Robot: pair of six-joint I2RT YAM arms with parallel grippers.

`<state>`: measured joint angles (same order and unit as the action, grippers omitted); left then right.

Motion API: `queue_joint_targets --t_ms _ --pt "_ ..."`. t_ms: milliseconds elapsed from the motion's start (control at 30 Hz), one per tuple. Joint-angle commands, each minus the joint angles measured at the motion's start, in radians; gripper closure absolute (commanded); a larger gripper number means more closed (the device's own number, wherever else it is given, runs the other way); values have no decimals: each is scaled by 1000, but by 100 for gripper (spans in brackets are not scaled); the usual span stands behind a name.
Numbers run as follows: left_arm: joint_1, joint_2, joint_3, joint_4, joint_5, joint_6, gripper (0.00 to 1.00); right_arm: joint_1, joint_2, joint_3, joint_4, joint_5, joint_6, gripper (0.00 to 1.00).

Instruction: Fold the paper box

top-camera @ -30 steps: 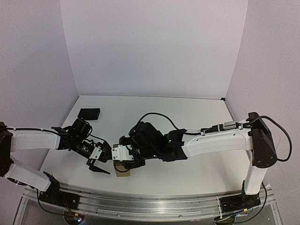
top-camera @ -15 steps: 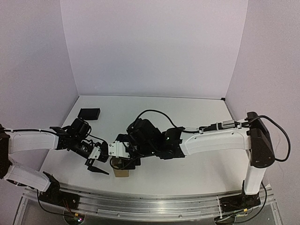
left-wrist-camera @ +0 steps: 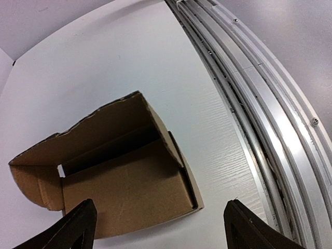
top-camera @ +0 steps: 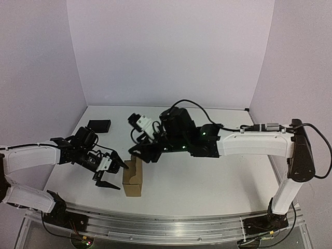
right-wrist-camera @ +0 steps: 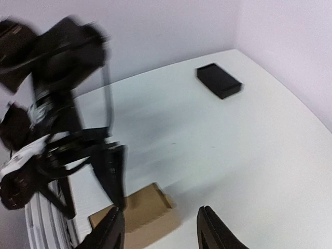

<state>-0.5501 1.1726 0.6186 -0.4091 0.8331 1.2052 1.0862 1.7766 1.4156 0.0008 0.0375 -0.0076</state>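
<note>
The paper box (top-camera: 133,177) is brown cardboard, partly folded, with an open side and a loose flap, and lies near the table's front edge. It fills the left wrist view (left-wrist-camera: 114,181) and shows low in the right wrist view (right-wrist-camera: 142,212). My left gripper (top-camera: 112,175) is open and empty just left of the box; in its own view (left-wrist-camera: 158,220) the fingers stand either side of the box's near corner without touching it. My right gripper (top-camera: 139,151) is open and empty, lifted above and behind the box (right-wrist-camera: 158,231).
A small black rectangular object (top-camera: 98,125) lies at the far left of the table, also in the right wrist view (right-wrist-camera: 219,80). The metal rail (left-wrist-camera: 270,129) runs along the near edge, close to the box.
My right gripper has lifted off the box and drawn back, up and away from the front edge. The box is now uncovered. My left gripper has barely moved.
</note>
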Motion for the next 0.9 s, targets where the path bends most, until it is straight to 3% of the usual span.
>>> queue_joint_targets --t_ms 0,67,167,267,533,867 --pt "17 -53 12 26 -130 -84 17 -43 -92 -70 41 198 282 78" --pt "27 -53 -7 16 -172 -70 27 -42 -82 -85 15 217 309 98" --pt "41 -41 -13 -3 -173 -78 46 -43 -41 -72 -52 163 334 100" --pt "41 -6 -22 -7 -180 -70 54 -42 23 -23 -106 61 364 100" --pt "40 123 -44 78 -63 -56 56 -24 161 81 -122 -98 390 100" --pt "22 163 -72 229 -9 -81 55 19 273 162 -115 -178 449 100"
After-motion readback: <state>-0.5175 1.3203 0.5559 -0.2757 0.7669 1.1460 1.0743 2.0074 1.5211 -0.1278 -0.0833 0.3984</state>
